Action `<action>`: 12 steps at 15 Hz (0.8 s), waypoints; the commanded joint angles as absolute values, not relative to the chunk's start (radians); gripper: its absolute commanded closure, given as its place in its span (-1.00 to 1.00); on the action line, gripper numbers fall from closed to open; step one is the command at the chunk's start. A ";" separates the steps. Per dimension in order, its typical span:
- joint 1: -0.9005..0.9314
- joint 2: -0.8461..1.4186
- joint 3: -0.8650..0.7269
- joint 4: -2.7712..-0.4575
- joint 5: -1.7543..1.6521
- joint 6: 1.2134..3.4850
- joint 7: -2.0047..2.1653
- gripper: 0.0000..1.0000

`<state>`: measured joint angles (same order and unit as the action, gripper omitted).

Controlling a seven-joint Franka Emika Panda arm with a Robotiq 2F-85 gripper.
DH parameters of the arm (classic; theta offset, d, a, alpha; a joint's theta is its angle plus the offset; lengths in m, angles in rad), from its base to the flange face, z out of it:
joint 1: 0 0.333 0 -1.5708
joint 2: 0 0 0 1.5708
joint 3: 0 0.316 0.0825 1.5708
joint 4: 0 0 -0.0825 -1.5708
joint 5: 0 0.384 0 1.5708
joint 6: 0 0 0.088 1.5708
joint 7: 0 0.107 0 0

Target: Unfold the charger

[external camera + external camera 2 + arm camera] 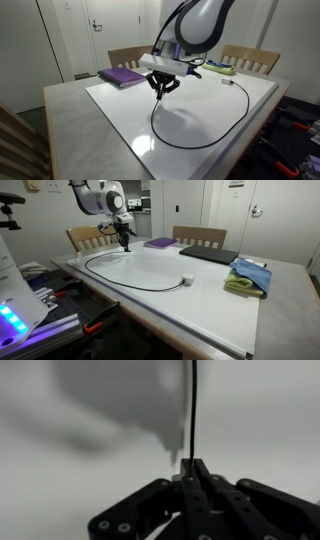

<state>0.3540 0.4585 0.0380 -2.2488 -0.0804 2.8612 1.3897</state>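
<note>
The charger is a long thin black cable point(190, 146) lying in a wide loop on the white board point(120, 105). Its small white plug point(187, 280) rests near the blue and green cloth in an exterior view. My gripper point(163, 88) is shut on one end of the cable and holds it just above the board, near the purple book. It also shows in an exterior view point(125, 243). In the wrist view the closed fingers point(193, 466) pinch the cable point(193, 405), which runs straight away from the fingertips.
A purple book point(122, 76) lies at the board's far corner. A dark flat laptop point(207, 253) and a blue and green cloth point(250, 277) lie on the table. Wooden chairs point(250, 58) stand behind it. The table edge is near clamps and rails on the robot's stand.
</note>
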 commanded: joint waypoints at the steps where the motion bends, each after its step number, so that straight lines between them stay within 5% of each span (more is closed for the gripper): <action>1: 0.382 0.467 0.039 -2.232 -0.048 2.860 1.335 0.89; 12: 0.410 0.515 0.085 -2.126 -0.067 2.818 1.132 0.97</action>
<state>0.3851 0.5011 0.0816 -2.1767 -0.0698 2.8571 1.2151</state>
